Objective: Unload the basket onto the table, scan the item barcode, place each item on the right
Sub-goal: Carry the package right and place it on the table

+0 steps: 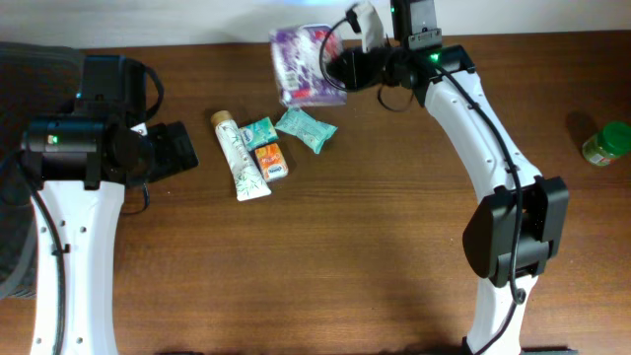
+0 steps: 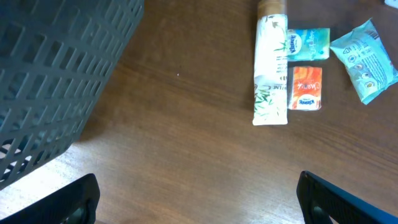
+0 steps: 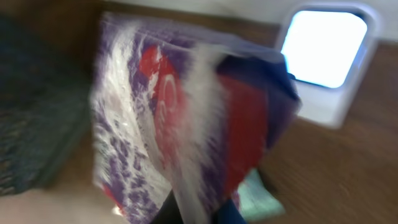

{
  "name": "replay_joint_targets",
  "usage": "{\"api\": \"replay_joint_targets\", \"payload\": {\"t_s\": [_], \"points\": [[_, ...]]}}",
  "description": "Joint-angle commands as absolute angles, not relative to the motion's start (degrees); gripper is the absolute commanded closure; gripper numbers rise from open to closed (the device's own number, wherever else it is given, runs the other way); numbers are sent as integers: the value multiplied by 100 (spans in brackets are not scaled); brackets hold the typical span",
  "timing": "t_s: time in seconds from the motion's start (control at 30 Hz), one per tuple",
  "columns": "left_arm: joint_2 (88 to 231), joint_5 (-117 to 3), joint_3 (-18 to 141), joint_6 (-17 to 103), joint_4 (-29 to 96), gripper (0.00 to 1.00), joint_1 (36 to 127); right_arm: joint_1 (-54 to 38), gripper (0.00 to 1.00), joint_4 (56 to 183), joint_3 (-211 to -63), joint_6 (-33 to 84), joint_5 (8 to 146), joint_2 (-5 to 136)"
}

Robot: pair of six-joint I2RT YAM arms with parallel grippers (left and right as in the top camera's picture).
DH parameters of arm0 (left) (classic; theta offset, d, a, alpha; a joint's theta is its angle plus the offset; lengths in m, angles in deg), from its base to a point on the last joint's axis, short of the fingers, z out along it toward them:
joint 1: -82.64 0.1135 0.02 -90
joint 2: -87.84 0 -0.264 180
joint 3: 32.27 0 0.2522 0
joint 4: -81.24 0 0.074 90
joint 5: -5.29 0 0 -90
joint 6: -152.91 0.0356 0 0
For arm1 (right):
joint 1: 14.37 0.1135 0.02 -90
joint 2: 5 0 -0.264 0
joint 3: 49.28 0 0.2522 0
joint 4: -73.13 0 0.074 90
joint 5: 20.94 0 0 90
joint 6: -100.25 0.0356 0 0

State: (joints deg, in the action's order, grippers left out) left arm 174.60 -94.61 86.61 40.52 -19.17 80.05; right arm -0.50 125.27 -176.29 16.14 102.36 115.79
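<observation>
My right gripper is shut on a purple, white and red plastic packet and holds it up at the back of the table. In the right wrist view the packet is blurred and fills most of the picture, hiding my right gripper almost fully. A white scanner with a glowing window lies just behind the packet. I see no barcode on the packet. My left gripper is open over bare wood at the left, its fingers wide apart with nothing between them.
A white tube, a small teal pack, an orange pack and a teal packet lie mid-table. A green bottle stands at the far right. A dark grey basket sits at the left edge.
</observation>
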Motion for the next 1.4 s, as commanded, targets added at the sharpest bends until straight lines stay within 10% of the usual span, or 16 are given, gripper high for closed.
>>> {"api": "replay_joint_targets", "payload": {"t_s": [0.0,0.17,0.33,0.8,1.03,1.37], "points": [[17390,-9487,8692,3977,-1917,1,8021,-20,96,13525,-17697,1828,7836,11332],[17390,-9487,8692,3977,-1917,1,8021,-17,96,15366,-17695,2259,3942,11332],[17390,-9487,8692,3977,-1920,1,8021,-13,94,15943,-17586,2270,3730,11551],[17390,-9487,8692,3977,-1917,1,8021,536,7,15873,-18049,2257,4320,11804],[17390,-9487,8692,3977,-1917,1,8021,-2907,5,15864,-17885,-139,9316,11817],[17390,-9487,8692,3977,-1917,1,8021,-3633,17,14288,-16290,-451,9692,11839]]}}
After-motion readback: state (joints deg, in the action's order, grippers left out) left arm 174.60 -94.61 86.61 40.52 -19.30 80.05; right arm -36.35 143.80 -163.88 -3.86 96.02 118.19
